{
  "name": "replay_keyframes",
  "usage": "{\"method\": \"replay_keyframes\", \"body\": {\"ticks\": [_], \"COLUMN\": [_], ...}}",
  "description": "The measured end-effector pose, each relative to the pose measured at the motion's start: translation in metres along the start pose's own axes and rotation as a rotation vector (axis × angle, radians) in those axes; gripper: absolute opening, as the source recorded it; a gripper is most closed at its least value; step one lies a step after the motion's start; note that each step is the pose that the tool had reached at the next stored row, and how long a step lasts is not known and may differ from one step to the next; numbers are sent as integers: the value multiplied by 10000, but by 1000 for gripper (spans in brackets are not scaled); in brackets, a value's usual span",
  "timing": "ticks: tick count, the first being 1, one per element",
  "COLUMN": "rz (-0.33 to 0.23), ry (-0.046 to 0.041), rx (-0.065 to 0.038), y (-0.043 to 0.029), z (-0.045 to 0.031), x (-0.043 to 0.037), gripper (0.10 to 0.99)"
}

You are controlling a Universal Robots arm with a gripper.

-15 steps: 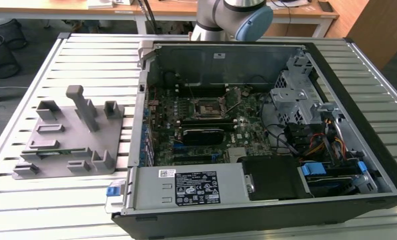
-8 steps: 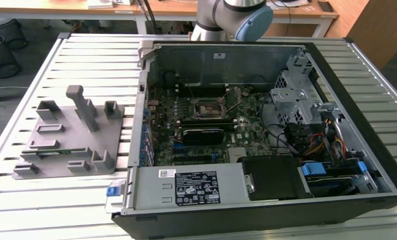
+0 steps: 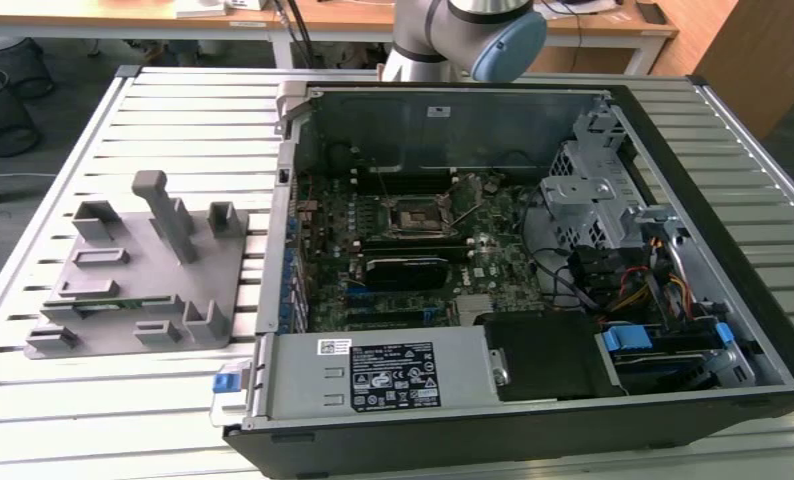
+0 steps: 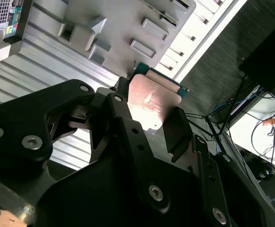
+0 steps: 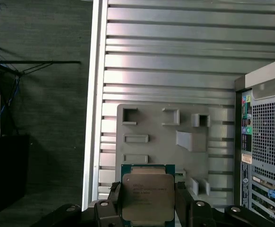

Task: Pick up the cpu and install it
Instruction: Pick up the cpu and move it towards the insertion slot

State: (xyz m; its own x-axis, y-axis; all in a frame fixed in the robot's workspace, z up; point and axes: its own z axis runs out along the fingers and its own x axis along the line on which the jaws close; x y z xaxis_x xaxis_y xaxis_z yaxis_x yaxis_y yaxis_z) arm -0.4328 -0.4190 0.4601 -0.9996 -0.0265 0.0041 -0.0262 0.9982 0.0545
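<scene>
Jaws closed on two opposite edges of the chip, a light, rigid, smooth-topped, fragile part judged best held by those edges, never its underside.

The arm is a smooth silver-grey tube, and its rounded joint is closed by a pale blue cap. In the second wrist view the gripper is matte black throughout. It is built of chunky, angular linkage plates dotted with round silver screws, and these narrow into flat black fingers. A strip at its base looks brassy, perhaps copper; I can't quite tell.
</scene>
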Motion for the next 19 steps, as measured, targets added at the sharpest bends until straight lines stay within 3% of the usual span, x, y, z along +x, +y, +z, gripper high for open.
{"method": "replay_keyframes", "body": {"ticks": [10,19], "rz": [1,0], "ry": [0,-6], "rx": [0,1], "y": [-27,-29], "z": [5,12], "x": [-207,-249], "gripper": [537,537]}}
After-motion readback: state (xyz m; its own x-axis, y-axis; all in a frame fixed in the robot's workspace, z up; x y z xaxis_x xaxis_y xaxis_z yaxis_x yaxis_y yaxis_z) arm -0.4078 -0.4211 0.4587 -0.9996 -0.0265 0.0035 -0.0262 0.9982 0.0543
